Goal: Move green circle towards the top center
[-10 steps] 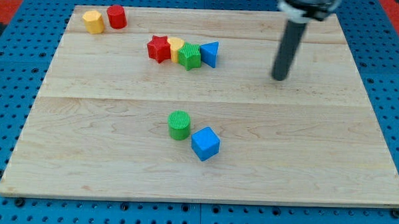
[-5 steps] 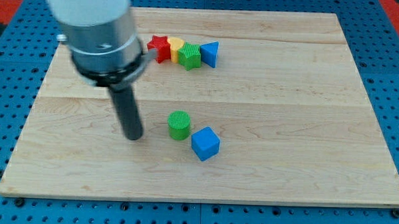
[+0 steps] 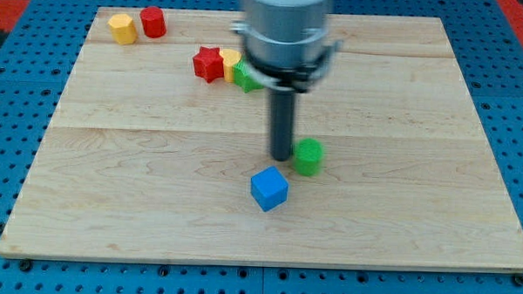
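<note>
The green circle (image 3: 308,156) lies on the wooden board (image 3: 418,170) a little right of the middle. My tip (image 3: 280,156) stands right at its left side, touching or nearly touching it. The blue cube (image 3: 269,188) lies just below and left of the tip, apart from the green circle.
A row near the view's top holds a red star (image 3: 209,63), a yellow block (image 3: 230,60) and a green block (image 3: 244,76), partly hidden by the arm. A yellow block (image 3: 121,27) and a red cylinder (image 3: 152,22) sit at the top left corner.
My tip swept from the left of the green circle to the right. The green circle has slid right, away from the blue cube. The arm now hides the blue triangle.
</note>
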You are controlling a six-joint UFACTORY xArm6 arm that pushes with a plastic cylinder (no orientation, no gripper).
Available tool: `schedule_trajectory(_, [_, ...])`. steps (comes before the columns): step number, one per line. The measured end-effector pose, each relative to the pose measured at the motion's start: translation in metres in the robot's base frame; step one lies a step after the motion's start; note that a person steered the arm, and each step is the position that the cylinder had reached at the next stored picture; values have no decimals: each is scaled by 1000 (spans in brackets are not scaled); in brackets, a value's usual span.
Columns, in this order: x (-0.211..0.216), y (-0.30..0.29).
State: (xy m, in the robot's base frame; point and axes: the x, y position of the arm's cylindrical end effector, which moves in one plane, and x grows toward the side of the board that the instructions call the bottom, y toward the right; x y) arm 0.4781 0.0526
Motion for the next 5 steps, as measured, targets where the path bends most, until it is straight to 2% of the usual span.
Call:
schedule_trajectory(1, [1,51])
schedule_trajectory(3, [66,59])
schedule_trajectory(4, [48,78])
schedule_trajectory(5, [-12,75])
